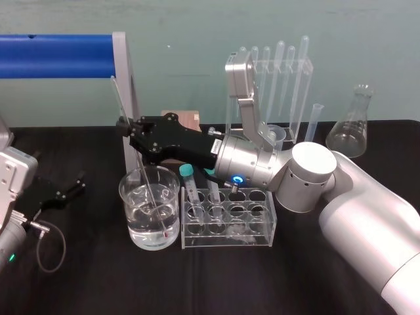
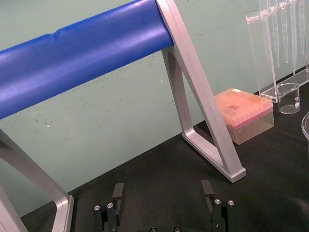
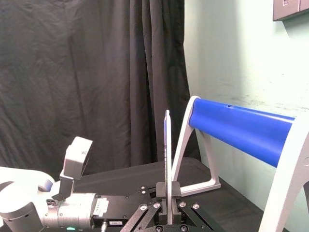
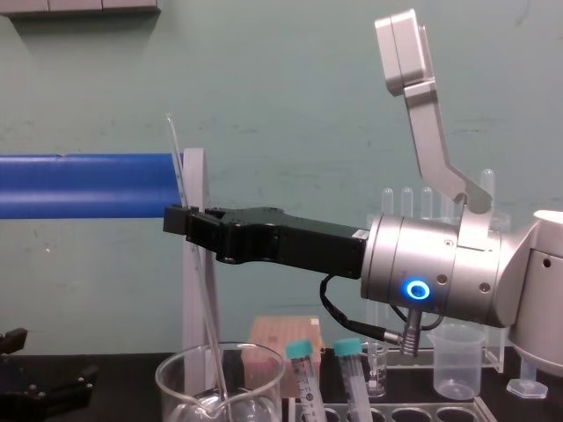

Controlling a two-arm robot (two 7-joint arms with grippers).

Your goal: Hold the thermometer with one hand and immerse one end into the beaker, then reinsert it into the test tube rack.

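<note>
Immersion step: right gripper (image 1: 124,125), jaws clamping the thermometer (image 1: 141,172), dips it in the beaker (image 1: 131,205); next, probably lift toward the test tube rack (image 1: 226,237); left gripper (image 2: 162,193) idles, jaws wide.

One test tube rack (image 1: 226,226) holds two teal-capped tubes (image 4: 302,369) (clearest from the chest view). Just left of the rack stands one beaker (image 1: 149,207), with one thermometer (image 3: 167,145) dipping into it. Behind the rack are six pipettes (image 1: 281,79) in one stand (image 1: 308,65), one small plastic beaker (image 4: 457,360), one graduated cylinder (image 1: 314,121), one flask (image 1: 351,128) and one pink box (image 2: 246,113).
</note>
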